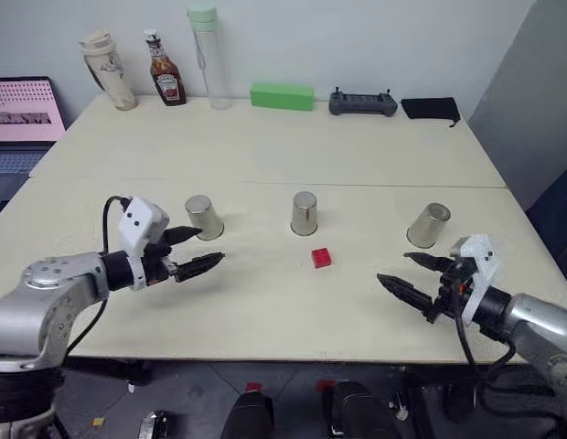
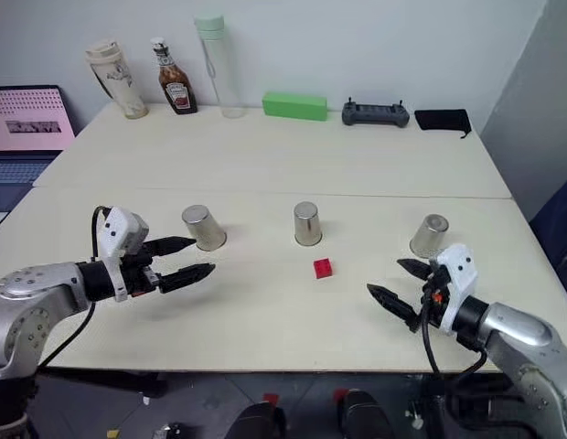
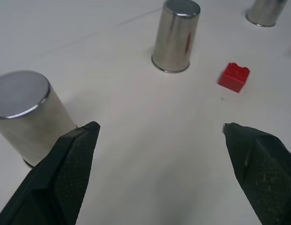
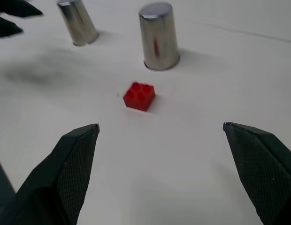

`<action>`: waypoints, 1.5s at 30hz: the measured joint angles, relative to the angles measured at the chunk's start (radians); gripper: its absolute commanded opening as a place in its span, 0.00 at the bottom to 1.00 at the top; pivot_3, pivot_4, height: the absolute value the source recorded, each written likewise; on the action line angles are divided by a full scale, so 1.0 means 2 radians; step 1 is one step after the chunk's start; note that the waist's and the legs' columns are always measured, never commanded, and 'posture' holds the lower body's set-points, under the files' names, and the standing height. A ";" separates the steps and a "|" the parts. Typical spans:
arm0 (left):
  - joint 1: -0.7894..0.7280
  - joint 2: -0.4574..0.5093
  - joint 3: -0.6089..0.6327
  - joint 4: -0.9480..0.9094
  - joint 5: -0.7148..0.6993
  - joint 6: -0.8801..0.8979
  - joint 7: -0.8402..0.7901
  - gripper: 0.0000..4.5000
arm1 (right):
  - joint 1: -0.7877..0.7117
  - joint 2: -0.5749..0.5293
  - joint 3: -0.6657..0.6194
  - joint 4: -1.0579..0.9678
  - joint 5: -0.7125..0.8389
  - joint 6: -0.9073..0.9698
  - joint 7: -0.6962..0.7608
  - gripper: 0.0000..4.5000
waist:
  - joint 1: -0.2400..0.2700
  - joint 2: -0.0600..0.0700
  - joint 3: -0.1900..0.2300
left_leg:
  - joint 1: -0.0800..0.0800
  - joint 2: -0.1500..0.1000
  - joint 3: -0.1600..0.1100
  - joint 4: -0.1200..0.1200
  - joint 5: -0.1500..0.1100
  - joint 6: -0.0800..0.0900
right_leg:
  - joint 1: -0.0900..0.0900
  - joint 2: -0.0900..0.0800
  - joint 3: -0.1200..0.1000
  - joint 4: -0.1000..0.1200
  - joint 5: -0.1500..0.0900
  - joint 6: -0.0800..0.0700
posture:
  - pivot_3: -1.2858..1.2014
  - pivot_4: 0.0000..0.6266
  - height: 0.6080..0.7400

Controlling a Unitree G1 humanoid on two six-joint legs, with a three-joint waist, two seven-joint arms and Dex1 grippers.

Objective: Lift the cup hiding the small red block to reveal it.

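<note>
No readable text anywhere; ketchup bottle label [image 1: 168, 85] too small to read. Small red studded block [image 1: 321, 258] sits uncovered on the cream worktop [image 1: 265, 146], studs up, just in front of the middle shiny silver-grey tapered metal cup [image 1: 304, 213]. That cup is upside down, long axis vertical. Left end effector [image 1: 197, 251] and right end effector [image 1: 411, 277] both spread wide, holding nothing.
</note>
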 measured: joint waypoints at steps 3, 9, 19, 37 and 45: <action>-0.008 0.002 0.000 0.006 -0.006 0.001 -0.013 1.00 | -0.003 -0.003 0.002 -0.001 0.012 0.006 -0.002 1.00 | 0.002 0.000 0.000 | 0.000 0.000 0.000 -0.002 0.000 0.000 | 0.000 -0.001 0.000 -0.002 0.000 0.000 | 0.52 0.24 1.00; -0.013 0.001 -0.010 0.008 -0.009 -0.002 -0.013 1.00 | 0.010 -0.005 0.010 -0.001 0.012 0.005 -0.004 1.00 | 0.002 0.000 0.000 | -0.001 0.000 0.000 -0.004 0.000 0.000 | 0.000 -0.002 0.000 -0.005 0.000 0.000 | 0.52 0.24 1.00; -0.028 -0.005 -0.015 0.011 -0.009 -0.008 -0.011 1.00 | 0.002 -0.011 0.011 0.000 0.012 0.004 -0.013 1.00 | 0.002 0.000 0.000 | 0.000 0.000 0.000 -0.004 0.000 0.000 | 0.000 -0.002 0.000 -0.004 0.000 0.000 | 0.52 0.24 1.00; -0.036 -0.006 -0.022 0.011 -0.009 -0.007 -0.012 1.00 | 0.010 -0.012 0.021 0.017 0.002 -0.016 -0.011 1.00 | 0.002 0.000 0.000 | 0.000 0.000 0.000 -0.004 0.000 0.000 | 0.000 -0.002 0.000 -0.004 0.000 0.001 | 0.52 0.24 1.00; -0.037 -0.006 -0.031 0.014 -0.008 -0.009 -0.014 1.00 | 0.015 -0.012 0.021 0.016 0.002 -0.017 -0.012 1.00 | 0.002 0.000 0.000 | 0.000 0.000 0.000 -0.004 0.000 0.000 | 0.000 -0.002 0.000 -0.004 0.000 0.001 | 0.52 0.24 1.00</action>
